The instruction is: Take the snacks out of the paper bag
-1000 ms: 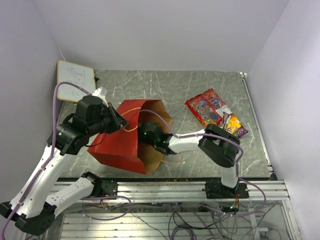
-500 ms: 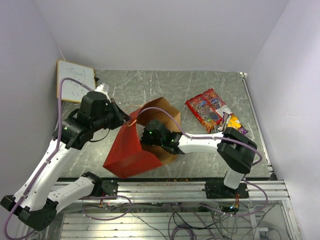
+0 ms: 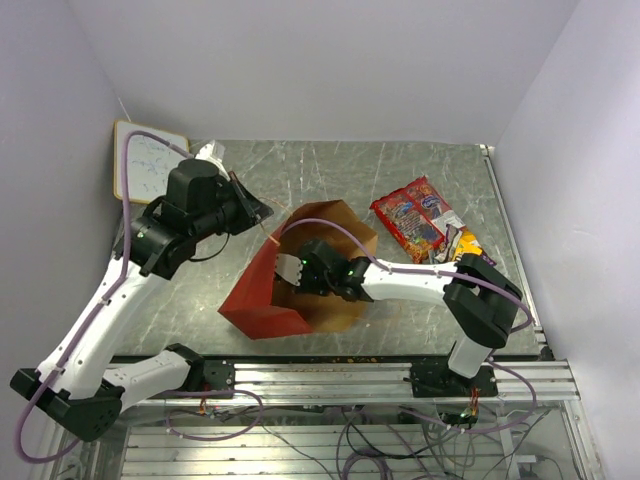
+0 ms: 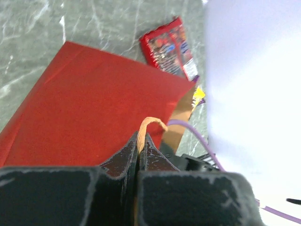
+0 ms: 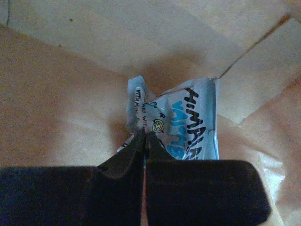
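Observation:
The paper bag (image 3: 255, 295), red outside and brown inside, stands tilted at mid-table with its mouth facing right. My left gripper (image 3: 262, 212) is shut on its thin twisted handle (image 4: 149, 123) and holds it up above the red side (image 4: 94, 103). My right gripper (image 3: 300, 272) reaches into the bag mouth. In the right wrist view it (image 5: 144, 136) is shut on the edge of a silvery-blue candy packet (image 5: 188, 122) against the brown inside (image 5: 61, 94). Red snack bags (image 3: 412, 215) and small yellow and purple packs (image 3: 468, 247) lie on the table to the right.
A white board (image 3: 148, 165) leans at the back left corner. The right arm's purple cable (image 3: 320, 225) loops over the bag mouth. The metal rail (image 3: 330, 375) runs along the near table edge. Walls close in on left, back and right.
My left gripper has lifted the handle up and toward the back, keeping the bag tilted up. The right gripper has stayed inside the bag mouth.

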Tool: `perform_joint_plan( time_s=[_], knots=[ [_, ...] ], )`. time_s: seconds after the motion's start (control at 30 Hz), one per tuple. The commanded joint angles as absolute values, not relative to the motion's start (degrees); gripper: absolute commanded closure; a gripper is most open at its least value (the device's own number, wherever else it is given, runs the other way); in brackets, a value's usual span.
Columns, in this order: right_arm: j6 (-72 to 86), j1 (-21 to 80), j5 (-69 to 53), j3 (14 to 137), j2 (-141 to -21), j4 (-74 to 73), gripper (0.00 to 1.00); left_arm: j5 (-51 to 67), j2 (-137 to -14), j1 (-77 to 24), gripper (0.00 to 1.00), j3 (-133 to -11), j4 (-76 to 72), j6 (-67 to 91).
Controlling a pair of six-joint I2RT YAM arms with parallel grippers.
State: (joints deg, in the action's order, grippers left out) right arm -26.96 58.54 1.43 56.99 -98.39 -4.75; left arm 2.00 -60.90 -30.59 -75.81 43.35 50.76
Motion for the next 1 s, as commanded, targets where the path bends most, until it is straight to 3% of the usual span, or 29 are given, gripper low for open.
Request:
perform_joint_plan(
  time_s=[0.0,0.43,0.63,0.97],
  knots=[
    [-28.33,58.58,2.62,58.84,-98.43,-10.83,1.00,3.68,-60.15,-30.96,0.93,-80.43,38.09,48.90],
    [-20.11,58.14,-3.43,54.80,-86.33,-6.32,1.00,-3.50,-59.57,-31.01,0.93,-83.12,48.96,45.17],
    [-14.58,58.10,-4.50,63.59,-83.61,-7.21,1.00,-0.09,-59.47,-30.98,0.93,-79.81,46.46,46.43],
    [-11.96,58.10,9.03,72.34,-74.46,-12.96,1.00,-7.10,-59.61,-31.02,0.93,-81.80,53.00,47.27]
  ],
)
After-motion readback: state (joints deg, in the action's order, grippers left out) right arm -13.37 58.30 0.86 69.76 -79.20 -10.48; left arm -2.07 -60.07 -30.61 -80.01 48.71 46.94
